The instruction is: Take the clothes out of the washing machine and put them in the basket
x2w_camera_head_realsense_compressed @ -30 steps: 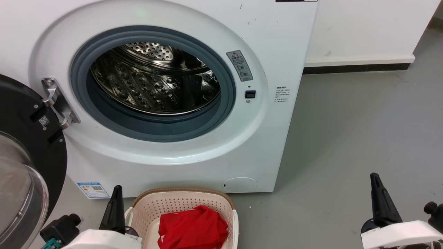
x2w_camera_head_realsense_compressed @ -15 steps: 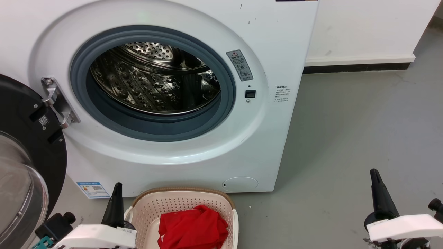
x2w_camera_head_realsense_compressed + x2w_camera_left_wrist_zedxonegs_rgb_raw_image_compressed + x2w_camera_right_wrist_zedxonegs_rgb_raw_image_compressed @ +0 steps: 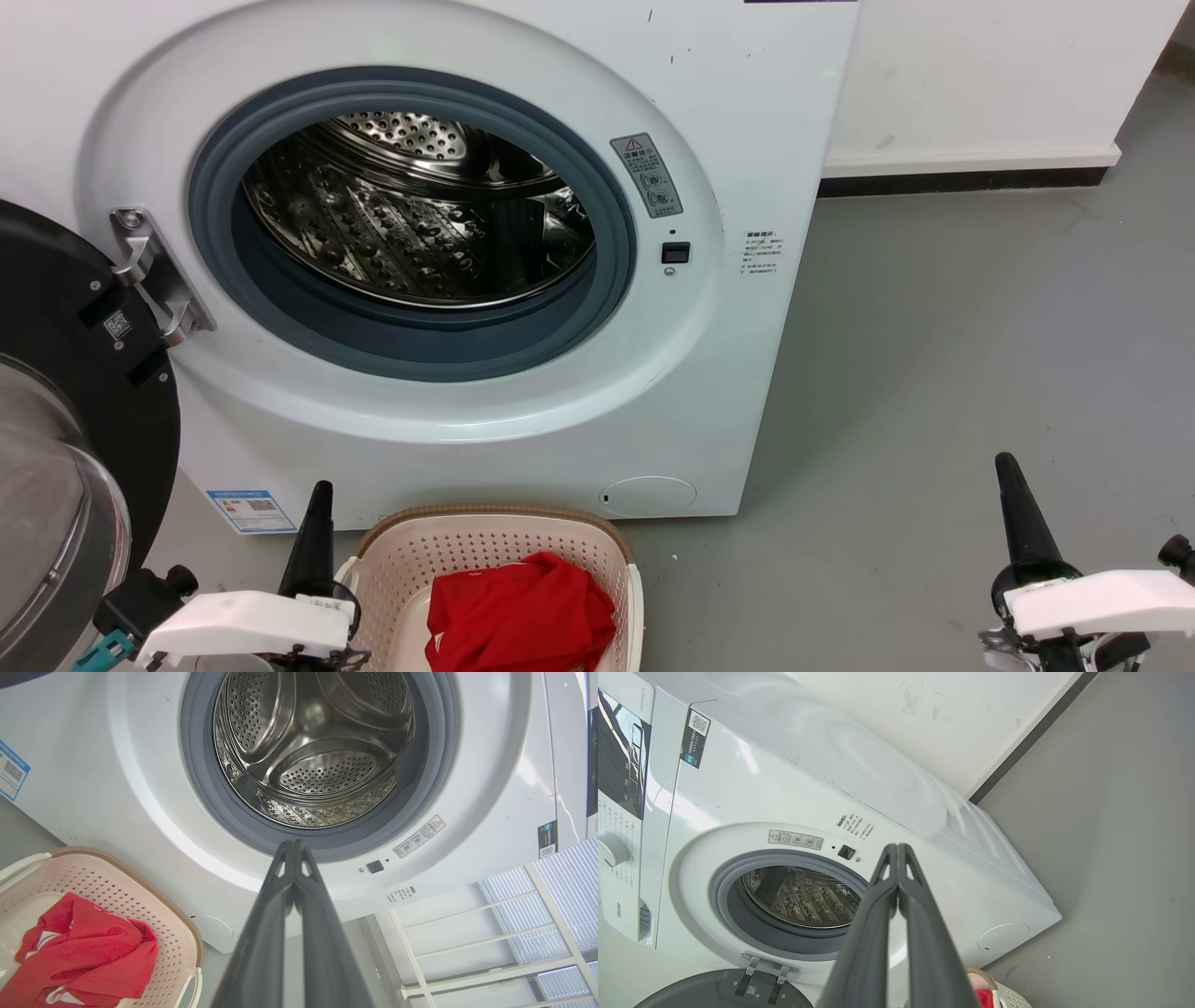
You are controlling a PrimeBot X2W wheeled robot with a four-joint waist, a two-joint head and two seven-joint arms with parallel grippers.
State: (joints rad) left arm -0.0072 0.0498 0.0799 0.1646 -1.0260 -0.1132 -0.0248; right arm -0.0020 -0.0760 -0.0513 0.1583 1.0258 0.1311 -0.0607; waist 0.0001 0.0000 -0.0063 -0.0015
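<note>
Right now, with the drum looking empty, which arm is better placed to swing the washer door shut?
Left, probably. The left gripper sits beside the open door, hinged on that side of the washing machine; the right gripper hangs far off over the floor. Both have jaws closed.

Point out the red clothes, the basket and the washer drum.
red clothes [image 3: 523,616], head view, middle of the crumpled fabric
basket [image 3: 495,512], head view, brown rim at the back
washer drum [image 3: 401,233], head view, perforated steel wall
</note>
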